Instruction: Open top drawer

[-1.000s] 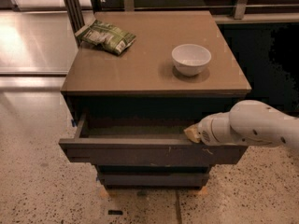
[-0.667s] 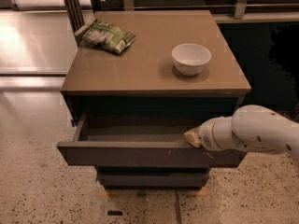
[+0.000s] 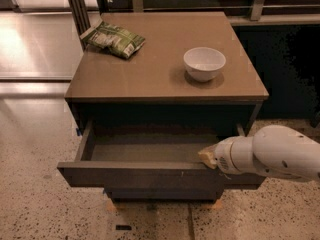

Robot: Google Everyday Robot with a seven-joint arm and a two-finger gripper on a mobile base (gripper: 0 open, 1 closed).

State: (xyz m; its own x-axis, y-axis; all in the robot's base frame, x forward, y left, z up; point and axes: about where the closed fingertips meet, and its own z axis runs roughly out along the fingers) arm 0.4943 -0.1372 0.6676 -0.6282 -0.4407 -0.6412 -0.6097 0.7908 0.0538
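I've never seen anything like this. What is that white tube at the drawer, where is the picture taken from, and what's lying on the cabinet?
The white tube is a robot's arm. The robot itself rolls on a base that is out of sight here. At the arm's tip is its gripper, the part that grasps. It sits at the right end of the top drawer, just inside the front panel, and the drawer stands well open. Whether the gripper actually clasps the panel I cannot tell. The one picture looks down on the cabinet from above and in front; where that camera is mounted is not known. On the cabinet top lie a white bowl and a green snack bag.
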